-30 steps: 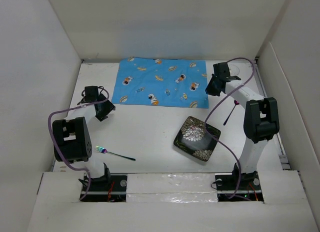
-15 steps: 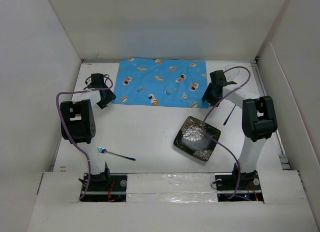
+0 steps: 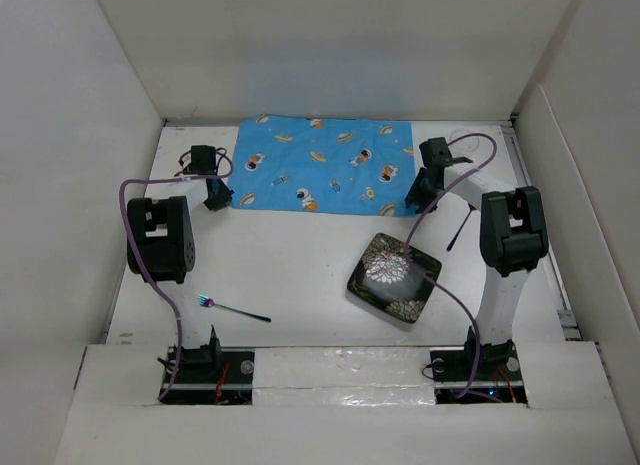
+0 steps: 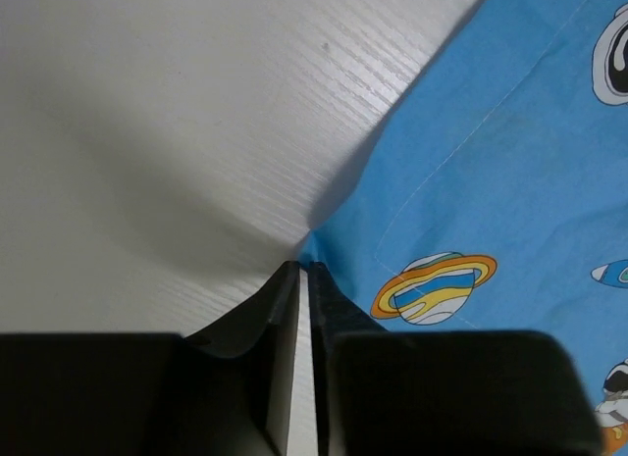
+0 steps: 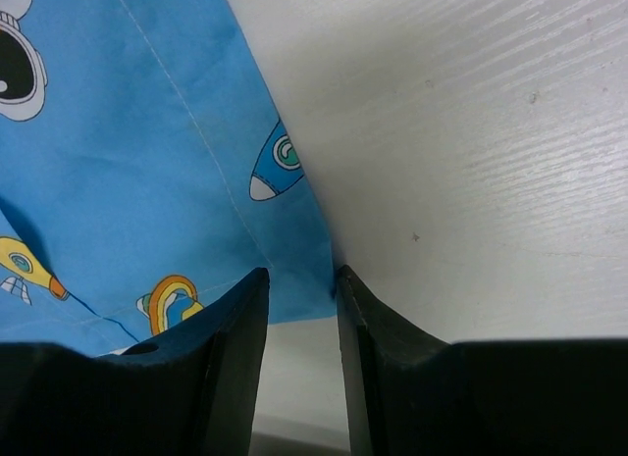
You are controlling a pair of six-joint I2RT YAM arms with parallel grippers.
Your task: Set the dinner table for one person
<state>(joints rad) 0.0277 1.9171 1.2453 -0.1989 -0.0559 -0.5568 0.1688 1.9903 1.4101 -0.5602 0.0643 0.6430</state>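
On the white dinner table (image 3: 290, 255) a blue cartoon-printed cloth (image 3: 320, 165) lies flat at the back. My left gripper (image 3: 217, 197) is down at the cloth's near left corner. In the left wrist view that left gripper (image 4: 302, 268) is shut, with the cloth's corner (image 4: 316, 248) pinched at the very tips and lifted slightly. My right gripper (image 3: 415, 197) is at the near right corner. In the right wrist view the right gripper (image 5: 299, 275) stands open, its jaws either side of the cloth's corner (image 5: 319, 284) without pressing it.
A black square plate (image 3: 393, 277) with a floral pattern lies near the right arm. An iridescent fork (image 3: 230, 308) lies near the left arm's base. A dark slim utensil (image 3: 460, 228) lies right of the plate. White walls enclose the table.
The left gripper moved to the cloth's near left corner and shut on it. The right gripper came down over the near right corner and opened its jaws around it.
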